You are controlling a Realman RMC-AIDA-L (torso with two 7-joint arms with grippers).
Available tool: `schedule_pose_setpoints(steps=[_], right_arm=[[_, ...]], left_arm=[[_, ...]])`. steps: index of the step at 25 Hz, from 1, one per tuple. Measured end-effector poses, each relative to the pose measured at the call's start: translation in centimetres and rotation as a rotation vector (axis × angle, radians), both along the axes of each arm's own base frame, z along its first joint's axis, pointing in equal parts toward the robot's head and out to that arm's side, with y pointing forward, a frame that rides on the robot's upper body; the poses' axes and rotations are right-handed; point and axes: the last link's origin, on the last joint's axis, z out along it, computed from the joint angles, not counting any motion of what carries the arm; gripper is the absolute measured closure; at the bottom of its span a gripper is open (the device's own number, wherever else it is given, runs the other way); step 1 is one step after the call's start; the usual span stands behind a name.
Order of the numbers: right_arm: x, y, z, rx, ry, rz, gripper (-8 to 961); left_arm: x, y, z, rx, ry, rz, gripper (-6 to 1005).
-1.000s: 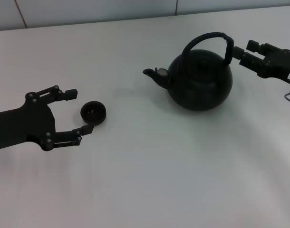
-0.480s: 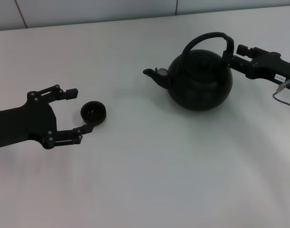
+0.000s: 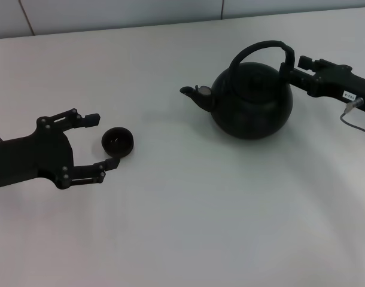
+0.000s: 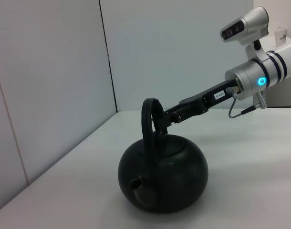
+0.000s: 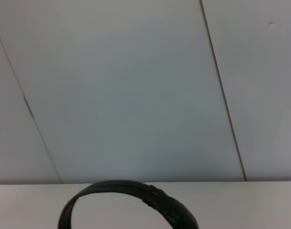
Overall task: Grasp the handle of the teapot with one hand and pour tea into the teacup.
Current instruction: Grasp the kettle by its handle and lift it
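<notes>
The matte-black teapot stands upright on the white table, its spout pointing toward the left arm. The arched handle rises over it and also shows in the right wrist view. My right gripper reaches in from the right and meets the handle's right end; in the left wrist view the right gripper sits against the handle above the teapot. The small black teacup sits just beyond the fingertips of my left gripper, which is open and apart from it.
The white table runs back to a pale panelled wall. A grey cable loops off the right wrist near the table's right side. The silver right forearm with its blue light stretches over the table.
Over the last second my right gripper turned and moved left up to the handle's right end; in the last half second it hardly moved. The left gripper, teacup and teapot kept their places.
</notes>
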Motion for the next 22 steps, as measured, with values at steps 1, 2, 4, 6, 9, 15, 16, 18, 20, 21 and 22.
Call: schedule_pose_setpoints(steps=[1,2,4,6,9,15,16,18,20,21,22], right_arm=[[0.01,0.06,-0.05,0.0,0.0,-0.003,356],[0.01,0.14,-0.13,-0.001,0.0,-0.007,356],[0.1,0.2,-0.21,-0.001,-0.001,-0.015,356],[0.16,0.34,-0.19,0.003,-0.006,-0.022,356],[0.11,0.53,-0.28,0.003,-0.007,-0.027,361],[-0.22,0.86,-0.35,0.002,-0.007,-0.018,393],[-0.27,0.89,-0.37,0.002,-0.007,-0.017,398],[-0.35,0.93,-0.41,0.001,-0.008,-0.014,408],[-0.42,0.94,-0.44,-0.001,-0.007,-0.01,419],[-0.44,0.96,-0.44,0.0,-0.007,-0.01,424],[-0.47,0.99,-0.45,0.0,-0.008,-0.009,429]], left_arm=[[0.0,0.01,0.0,0.0,0.0,0.0,140],[0.01,0.01,-0.03,0.0,0.0,0.001,140],[0.02,0.01,-0.05,0.001,0.0,0.001,140],[0.01,0.03,-0.06,0.002,0.0,0.002,140],[-0.01,0.06,-0.05,0.004,0.001,0.004,140],[-0.01,0.09,-0.05,0.005,0.002,0.004,140],[0.0,0.11,-0.04,0.005,0.001,0.004,140],[0.0,0.12,-0.01,0.007,0.001,0.005,140],[0.0,0.13,0.0,0.007,0.001,0.005,140],[0.0,0.14,0.0,0.007,0.001,0.005,140],[0.0,0.15,0.01,0.008,0.001,0.004,140]])
